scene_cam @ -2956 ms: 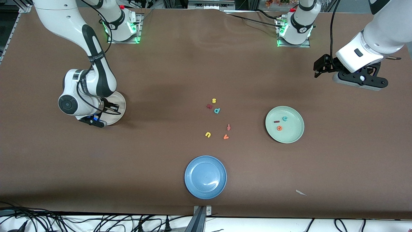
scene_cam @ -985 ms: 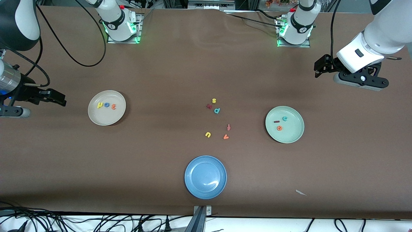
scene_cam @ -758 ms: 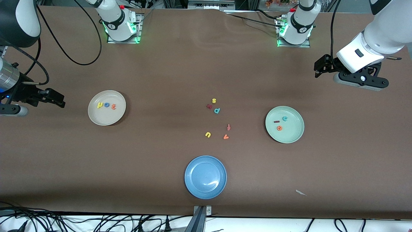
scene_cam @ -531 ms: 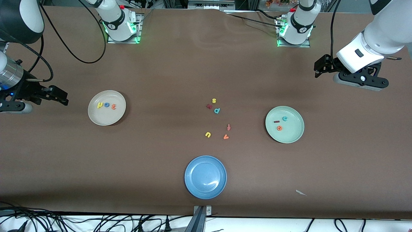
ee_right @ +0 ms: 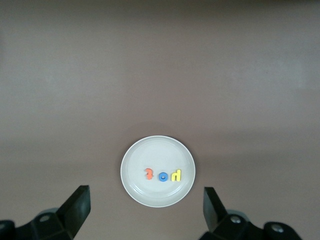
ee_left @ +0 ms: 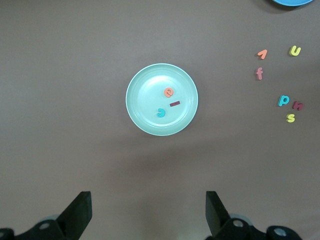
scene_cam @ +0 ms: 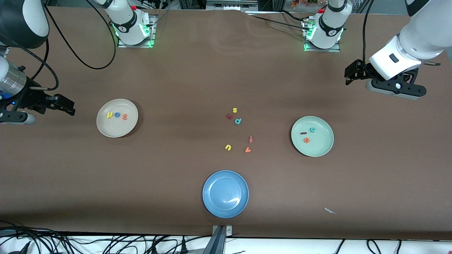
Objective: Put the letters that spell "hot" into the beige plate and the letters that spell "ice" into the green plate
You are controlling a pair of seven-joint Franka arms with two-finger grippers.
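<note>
The beige plate [scene_cam: 118, 130] holds the yellow h [scene_cam: 109, 115], blue o [scene_cam: 117, 114] and orange t [scene_cam: 124, 116] in a row. The green plate [scene_cam: 319, 147] holds the dark red i [scene_cam: 303, 133], teal c [scene_cam: 312, 129] and orange e [scene_cam: 306, 140]. My right gripper [scene_cam: 67, 106] hangs open and empty over bare table beside the beige plate [ee_right: 157, 147], toward the right arm's end. My left gripper [scene_cam: 349, 76] waits open and empty, raised above the table near the green plate [ee_left: 142, 120], toward the left arm's end.
A blue plate [scene_cam: 215, 204] lies nearest the front camera. Loose letters lie mid-table: yellow s [scene_cam: 235, 110], a dark red letter [scene_cam: 230, 116], teal p [scene_cam: 238, 121], red-orange f [scene_cam: 251, 139], yellow u [scene_cam: 228, 147], orange v [scene_cam: 248, 150]. A paper scrap [scene_cam: 329, 211] lies near the front edge.
The right gripper has left the beige plate, moved out toward the right arm's end of the table and stopped. The h, o and t now show on the plate. The left arm has not moved.
</note>
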